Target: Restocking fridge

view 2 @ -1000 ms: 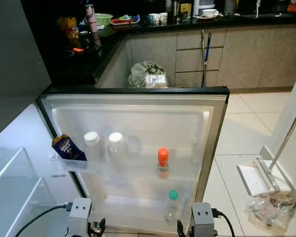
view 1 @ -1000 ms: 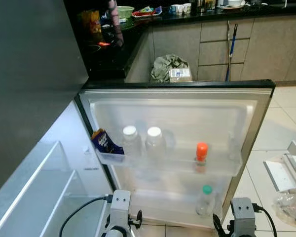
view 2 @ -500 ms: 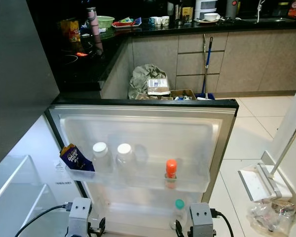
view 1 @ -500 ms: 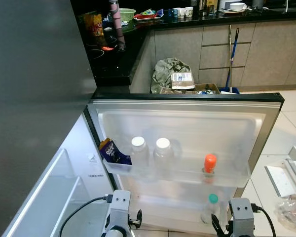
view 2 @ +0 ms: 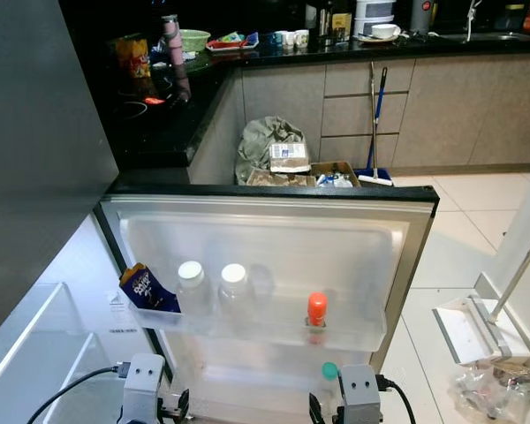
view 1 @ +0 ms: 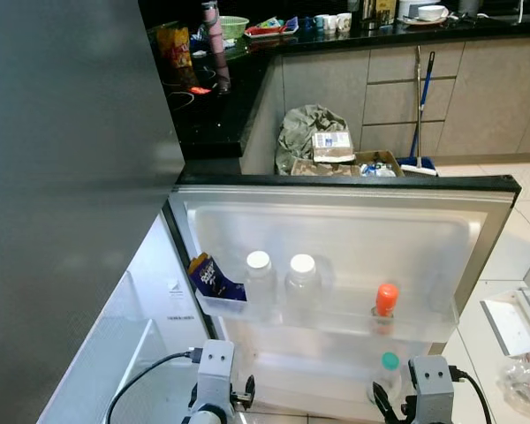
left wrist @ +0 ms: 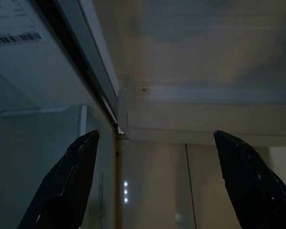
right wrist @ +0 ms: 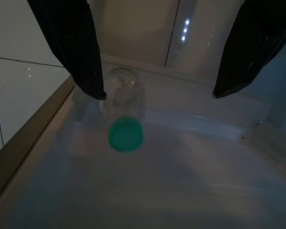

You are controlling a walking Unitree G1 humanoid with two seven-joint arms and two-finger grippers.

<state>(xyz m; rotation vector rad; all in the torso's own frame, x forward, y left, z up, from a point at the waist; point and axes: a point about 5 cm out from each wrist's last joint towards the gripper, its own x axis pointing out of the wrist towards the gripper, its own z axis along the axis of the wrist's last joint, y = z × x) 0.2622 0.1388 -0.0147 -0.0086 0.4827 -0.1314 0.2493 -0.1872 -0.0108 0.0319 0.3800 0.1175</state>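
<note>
Fridge door [view 1: 336, 230] swung open, blocking the path ahead; grey fridge body [view 1: 62, 177] on the left. Kitchen: black counter [view 1: 221, 97], pale tiled floor [view 2: 459, 230], broom [view 1: 421, 106] against the cabinets. Upper door shelf [view 1: 336, 314]: 1 snack packet [view 1: 214, 278], 2 white-capped bottles [view 1: 259, 276], 1 orange-capped bottle [view 1: 385, 305]. Below: 1 green-capped bottle [right wrist: 124, 114]. Left gripper [left wrist: 155, 181] and right gripper [right wrist: 157, 93] fingers apart, empty.

An open fridge door [view 1: 477, 231] carries an upper shelf [view 1: 336, 320] holding a blue snack packet [view 1: 213, 277], two white-capped bottles [view 1: 259, 276] and an orange-capped bottle [view 1: 384, 305]; a green-capped bottle [view 1: 387, 374] stands on the lower shelf [view 1: 291, 380].
</note>
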